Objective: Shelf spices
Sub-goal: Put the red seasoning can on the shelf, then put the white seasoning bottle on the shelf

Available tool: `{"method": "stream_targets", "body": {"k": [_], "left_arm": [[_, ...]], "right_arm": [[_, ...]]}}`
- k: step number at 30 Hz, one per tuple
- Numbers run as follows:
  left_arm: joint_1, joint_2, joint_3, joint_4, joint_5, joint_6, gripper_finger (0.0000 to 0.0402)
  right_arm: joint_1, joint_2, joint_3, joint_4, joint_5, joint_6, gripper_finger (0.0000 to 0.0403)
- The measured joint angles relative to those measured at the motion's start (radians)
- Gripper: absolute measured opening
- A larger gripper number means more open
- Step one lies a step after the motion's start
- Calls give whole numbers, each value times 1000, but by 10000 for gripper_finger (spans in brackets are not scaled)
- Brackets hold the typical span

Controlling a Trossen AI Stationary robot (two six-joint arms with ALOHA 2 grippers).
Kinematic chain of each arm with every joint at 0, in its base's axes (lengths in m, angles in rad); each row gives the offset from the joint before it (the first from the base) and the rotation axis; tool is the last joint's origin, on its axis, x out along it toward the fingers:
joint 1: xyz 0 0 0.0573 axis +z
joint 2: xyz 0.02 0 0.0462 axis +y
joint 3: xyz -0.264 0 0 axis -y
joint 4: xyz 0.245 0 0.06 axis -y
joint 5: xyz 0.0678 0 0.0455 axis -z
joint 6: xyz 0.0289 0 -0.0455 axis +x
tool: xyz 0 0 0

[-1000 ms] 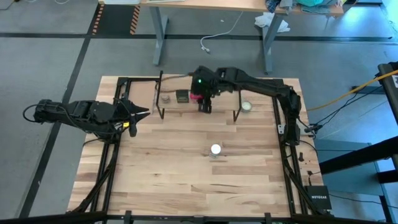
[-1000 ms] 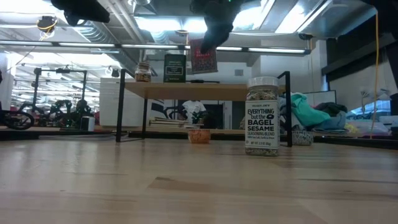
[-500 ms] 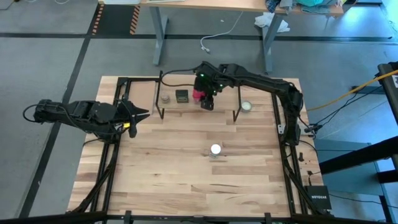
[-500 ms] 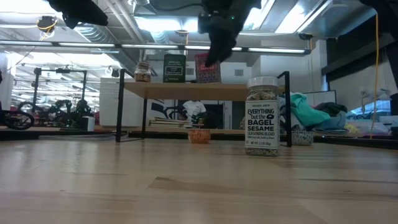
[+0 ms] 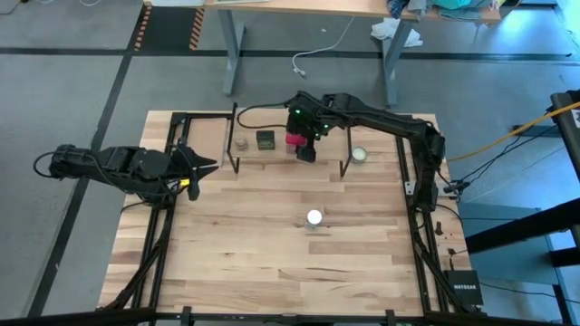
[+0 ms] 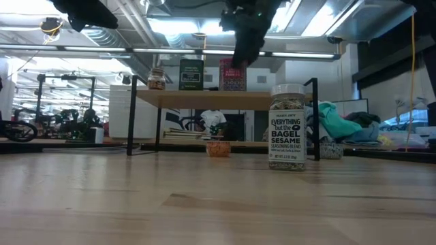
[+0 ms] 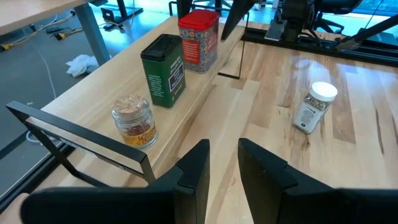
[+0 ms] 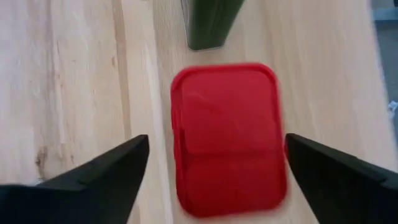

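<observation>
Standing on the shelf [image 6: 225,99] were three spices, the right gripper [image 8: 214,163] spread wide above the red box [image 8: 227,137], the white-lidded jar [image 5: 314,218] left on the table and the left gripper [image 7: 221,163] slightly parted.

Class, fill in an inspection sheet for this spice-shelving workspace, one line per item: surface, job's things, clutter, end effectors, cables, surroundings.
Surface: plank table, mostly bare.
Job's things: round jar, dark tin and red box stand in a row on the shelf; white-lidded jar stands on the table, off the shelf.
Clutter: pale disc beside the shelf.
End effectors: right end effector open over the red box, fingers clear of its sides; left end effector open, waiting at the table's left edge.
Cables: a black cable runs along the right arm; a yellow cable hangs at the right and a white cable lies on the floor.
Surroundings: a desk behind the table, with cloth on the floor.
</observation>
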Motion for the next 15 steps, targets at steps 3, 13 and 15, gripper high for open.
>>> {"method": "stream_targets", "body": {"k": [3,13,15], "left_arm": [[0,0,0,1,0,0,76],[0,0,0,1,0,0,76],[0,1,0,1,0,0,76]], "right_arm": [[0,-22,2,-7,3,6,367],[8,-132,103,-71,82,-23,287],[19,-165,133,-99,92,-9,286]]}}
